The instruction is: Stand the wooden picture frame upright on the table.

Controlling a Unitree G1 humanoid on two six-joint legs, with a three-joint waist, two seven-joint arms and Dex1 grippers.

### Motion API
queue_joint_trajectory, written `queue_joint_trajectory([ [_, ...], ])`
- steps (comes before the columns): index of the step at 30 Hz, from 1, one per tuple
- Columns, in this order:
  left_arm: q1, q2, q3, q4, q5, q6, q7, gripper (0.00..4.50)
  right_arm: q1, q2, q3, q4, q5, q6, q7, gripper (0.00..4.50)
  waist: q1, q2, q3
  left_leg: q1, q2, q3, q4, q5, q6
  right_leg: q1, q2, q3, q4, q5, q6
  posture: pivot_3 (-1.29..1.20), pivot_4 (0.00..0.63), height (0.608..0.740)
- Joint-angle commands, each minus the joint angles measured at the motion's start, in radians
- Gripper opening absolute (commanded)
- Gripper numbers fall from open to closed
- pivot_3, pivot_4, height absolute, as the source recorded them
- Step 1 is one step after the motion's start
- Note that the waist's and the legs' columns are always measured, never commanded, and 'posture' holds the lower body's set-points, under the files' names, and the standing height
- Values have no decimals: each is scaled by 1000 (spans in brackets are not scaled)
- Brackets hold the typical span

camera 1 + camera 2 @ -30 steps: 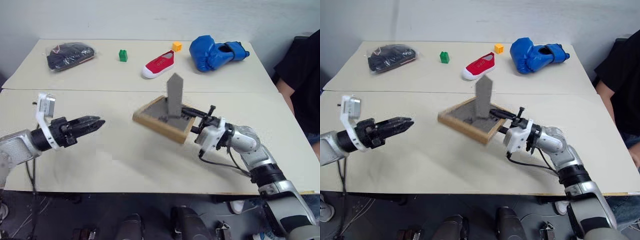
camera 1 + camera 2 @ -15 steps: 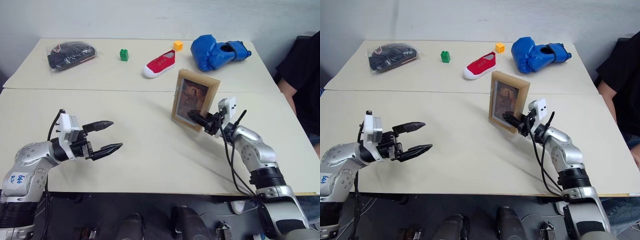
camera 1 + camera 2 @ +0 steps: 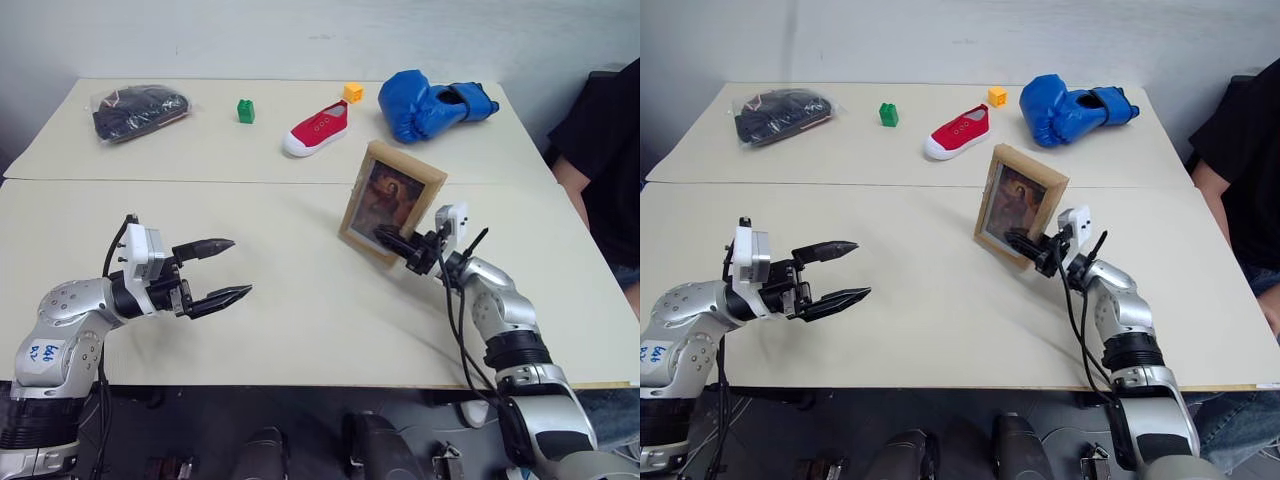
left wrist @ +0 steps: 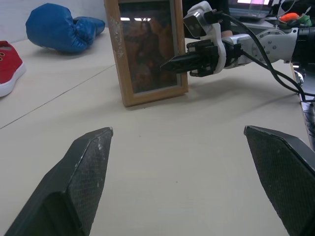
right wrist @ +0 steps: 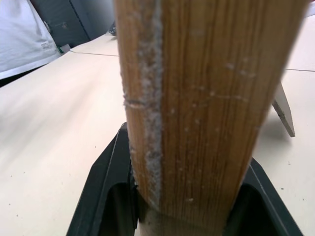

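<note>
Now the wooden picture frame (image 3: 391,204) is standing upright near the middle of the table (image 3: 300,320), picture facing the robot, where a second ago it was lying tilted, back up, with its stand sticking out. The right gripper (image 3: 392,240) is still clamping the frame's lower side edge between its fingers. The left gripper (image 3: 224,270), well apart, is holding its fingers wide and empty. Whether the stand is bearing weight is probably not settled; release is what remains.

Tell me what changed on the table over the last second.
The right gripper swung the picture frame from back-up and tilted to upright, picture facing the robot, gripping its side edge throughout. The left gripper went from half open to wide open. The red shoe, blue glove and small blocks stayed put.
</note>
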Motion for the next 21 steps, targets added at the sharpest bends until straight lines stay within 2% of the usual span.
queue_joint_trajectory([
  [1,-20,2,10,-9,10,-5,-12,4500,25,-8,-16,22,-50,26,-38,2007,1,0,0,1,0,0,0,0,0,1,0,0,0,0,0,0,150,740],
  [3,-24,1,11,2,17,-9,-17,4500,29,-11,-19,6,-58,18,-17,2510,3,0,0,0,0,0,0,0,0,0,0,0,0,0,0,0,150,740],
  [8,-18,2,20,22,32,-24,-38,4500,66,-51,-24,-55,-91,-1,27,4286,7,0,0,-1,0,0,0,0,0,0,0,0,-1,0,0,0,150,740],
  [9,-12,6,25,27,32,-26,-43,4500,88,-65,-30,-86,-87,-5,46,4402,9,0,0,-1,0,0,0,0,0,0,0,0,-1,0,0,0,150,740],
  [15,47,26,58,53,65,-53,-55,4500,281,-185,-72,-287,-71,-42,154,4402,13,0,0,-2,0,0,-1,-1,1,0,0,-1,-5,0,0,0,150,740],
  [18,95,34,101,67,94,-87,-34,4500,395,-262,-139,-369,-130,-289,212,4402,12,0,0,-1,0,0,-1,-1,2,1,0,0,-8,0,1,0,150,740],
  [19,124,51,105,82,150,-139,-27,4500,431,-293,-153,-391,-157,-421,254,4402,11,0,0,-1,0,0,-2,-1,2,0,0,0,-8,0,1,0,150,740],
  [21,168,70,115,104,212,-199,-21,4500,497,-346,-162,-432,-158,-505,326,4402,9,0,0,0,0,1,-2,-1,2,1,0,0,-8,0,1,0,150,740],
])
